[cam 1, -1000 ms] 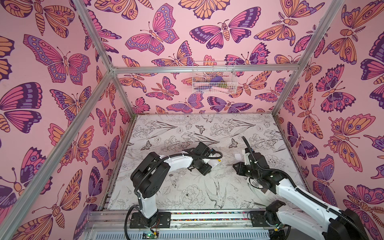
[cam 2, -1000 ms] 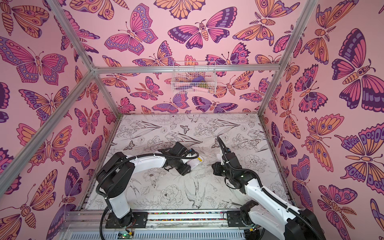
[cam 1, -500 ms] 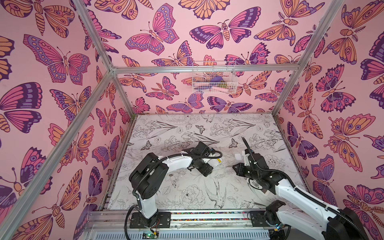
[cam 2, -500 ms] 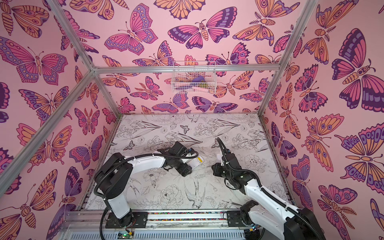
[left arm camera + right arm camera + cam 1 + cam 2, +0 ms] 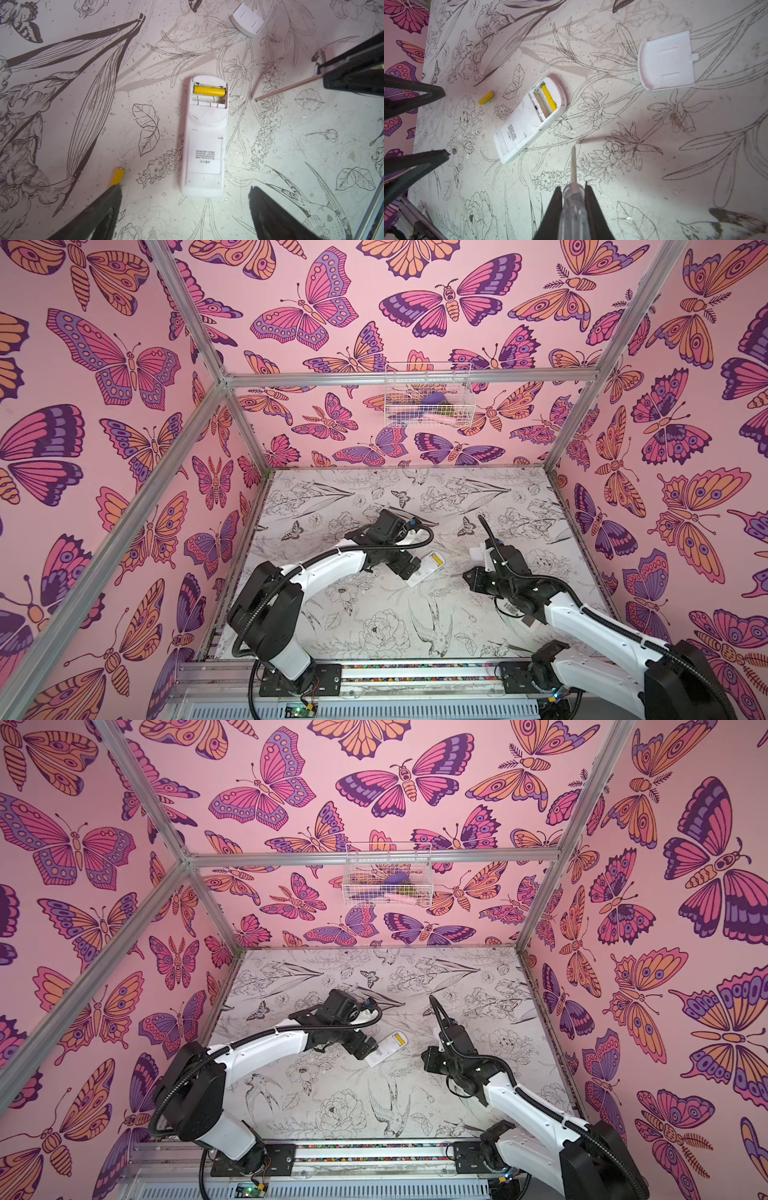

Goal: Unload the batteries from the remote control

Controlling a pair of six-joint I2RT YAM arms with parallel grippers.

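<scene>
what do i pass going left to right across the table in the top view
left gripper → remote, one yellow battery in it → right gripper. the white cover overlaps that gripper sideways, so i skip it

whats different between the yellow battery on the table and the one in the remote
The loose battery lies on the bare table, apart from the remote. The seated battery sits in the remote's open back, beside an empty slot. The loose battery lies roughly crosswise to the seated battery. Both are yellow and slim, and they look alike in size.
</scene>
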